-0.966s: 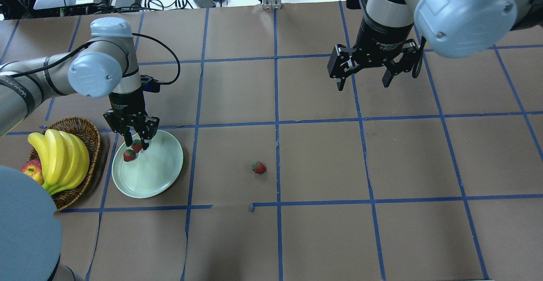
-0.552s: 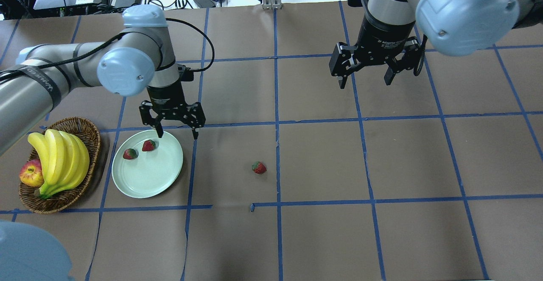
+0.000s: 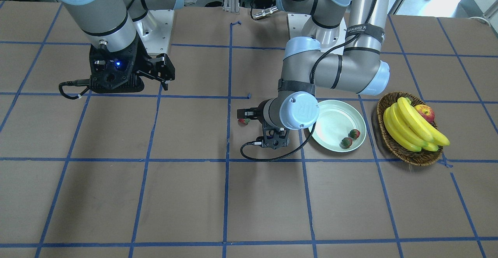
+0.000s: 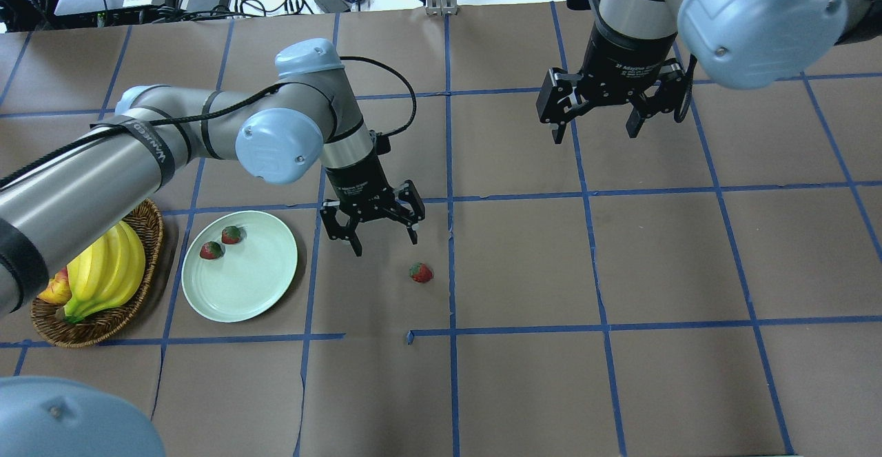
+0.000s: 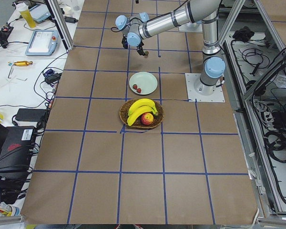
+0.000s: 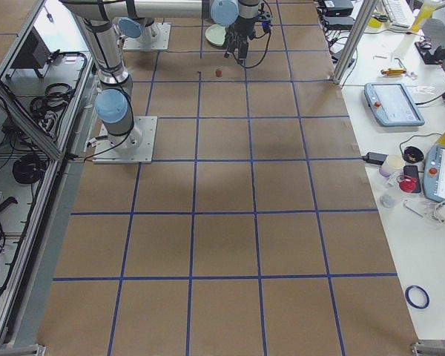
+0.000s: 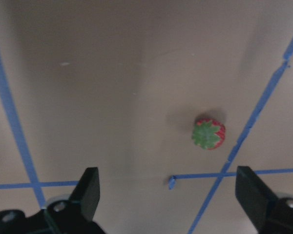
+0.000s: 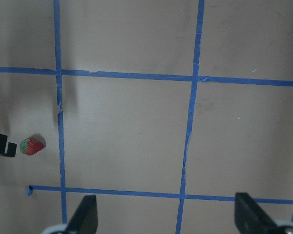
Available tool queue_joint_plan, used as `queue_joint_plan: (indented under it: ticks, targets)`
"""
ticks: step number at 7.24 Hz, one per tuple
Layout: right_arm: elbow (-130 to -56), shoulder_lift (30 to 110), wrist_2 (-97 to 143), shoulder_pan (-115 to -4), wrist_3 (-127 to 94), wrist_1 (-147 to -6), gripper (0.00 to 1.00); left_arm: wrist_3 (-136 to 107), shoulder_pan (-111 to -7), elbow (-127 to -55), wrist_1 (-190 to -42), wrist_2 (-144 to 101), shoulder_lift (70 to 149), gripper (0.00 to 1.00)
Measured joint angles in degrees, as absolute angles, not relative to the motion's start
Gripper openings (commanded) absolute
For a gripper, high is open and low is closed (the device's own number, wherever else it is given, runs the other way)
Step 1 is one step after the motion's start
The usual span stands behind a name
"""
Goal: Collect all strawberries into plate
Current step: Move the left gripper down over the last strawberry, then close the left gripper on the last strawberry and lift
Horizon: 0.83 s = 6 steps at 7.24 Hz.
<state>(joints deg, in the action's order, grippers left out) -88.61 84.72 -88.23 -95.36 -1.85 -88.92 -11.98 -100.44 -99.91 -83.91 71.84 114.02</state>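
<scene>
Strawberries (image 4: 231,235): three counted, tiny, red, green-capped. Two seen on single mint plate (image 4: 251,291); one found on counter (image 4: 620,264), just beside left hand (image 4: 386,245), spread, empty. Right hand (image 4: 594,136) spread, well apart.

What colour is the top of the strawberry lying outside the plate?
Green, on a red strawberry; clearest in the left wrist view.

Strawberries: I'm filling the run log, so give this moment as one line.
plate: two strawberries | third strawberry: on table | left hand: open, near it | right hand: open, empty
</scene>
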Motion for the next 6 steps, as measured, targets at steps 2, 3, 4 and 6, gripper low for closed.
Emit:
queue_joint_plan:
  ticks: [2, 3, 4, 6]
  targets:
    - [-88.9, 84.7, -88.2, -95.3, -1.9, -89.0, 1.00, -12.5, -101.3, -100.7, -82.8, 67.3, 116.5, 1.00]
    - [-89.0, 84.7, -88.2, -95.3, -1.9, -88.9, 1.00, -12.4, -101.5, -101.0, -82.7, 66.5, 117.8, 1.00]
    - [-89.0, 84.7, -88.2, -95.4, -1.9, -88.9, 1.00, -12.0, -101.6, -101.2, -82.3, 66.2, 119.0, 0.88]
    - [-89.1, 84.7, -88.2, -95.4, -1.9, -88.9, 1.00, -11.5, -101.7, -101.2, -80.9, 66.5, 120.6, 0.23]
